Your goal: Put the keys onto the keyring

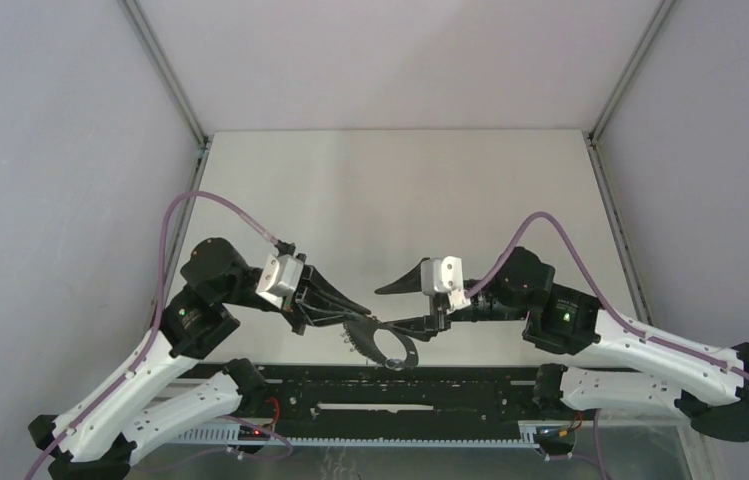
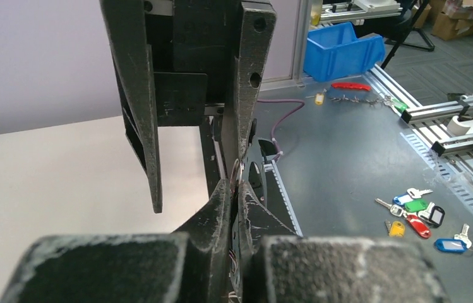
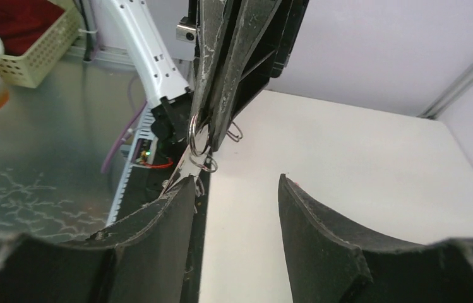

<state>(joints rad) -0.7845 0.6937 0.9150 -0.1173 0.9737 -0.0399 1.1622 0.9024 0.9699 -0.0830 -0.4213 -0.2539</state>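
Keyring clamped between left fingers; right fingers apart, just beside it.

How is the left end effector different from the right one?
The left end effector is pinched shut; the right end effector is spread open. The left one grips the keyring; the right one holds nothing. Both are black with two fingers.

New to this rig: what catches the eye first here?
The left hand and right hand meet tip to tip at the near edge of the table. The left is shut on the thin grey keyring, which hangs from its tips; the right stands open facing it. Off the table, coloured key tags lie on the metal bench.
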